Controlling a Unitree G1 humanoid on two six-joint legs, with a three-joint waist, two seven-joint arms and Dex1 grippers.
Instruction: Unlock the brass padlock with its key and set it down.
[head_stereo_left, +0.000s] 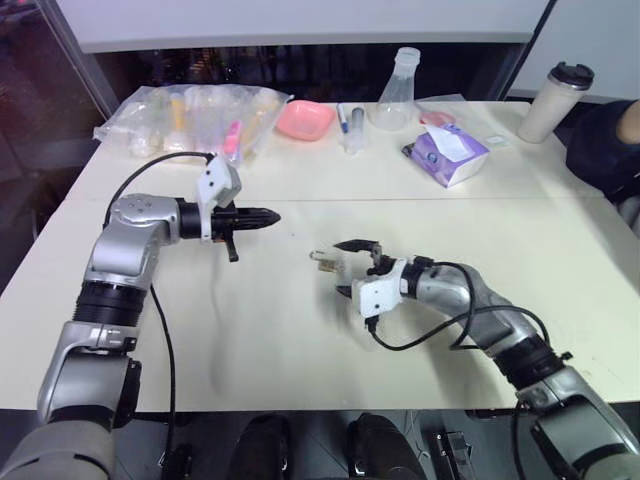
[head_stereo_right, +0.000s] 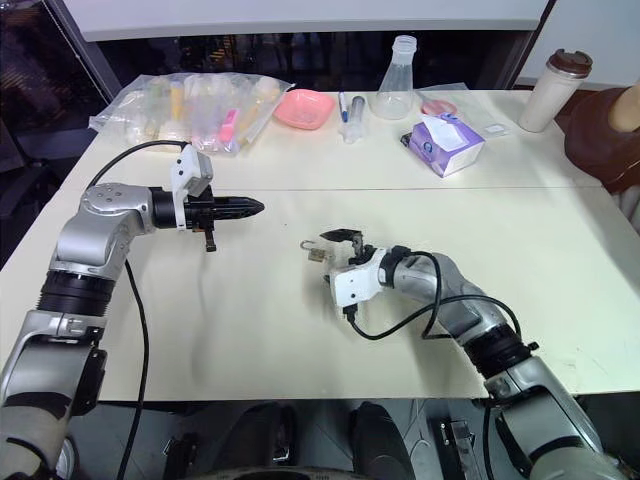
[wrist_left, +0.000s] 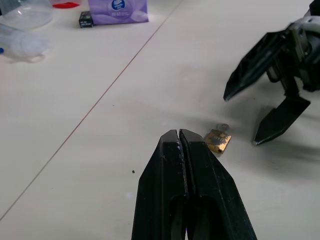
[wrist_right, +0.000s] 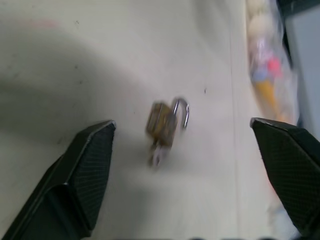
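One brass padlock (wrist_right: 161, 125) is seen flat on the table (head_stereo_left: 300, 350), shackle swung out, just ahead of the right gripper (head_stereo_left: 345, 268), jaws spread wide, nothing held. Left gripper (head_stereo_left: 262, 216) is kept pinched tight, empty, well apart. Behind: one flask (head_stereo_left: 398, 92), one pink dish (head_stereo_left: 304, 120), one tissue box (head_stereo_left: 450, 155).

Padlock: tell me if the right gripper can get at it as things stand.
Probably yes. The padlock lies free on the table, just ahead of the right gripper, whose jaws stand wide open towards it. Nothing lies between them.
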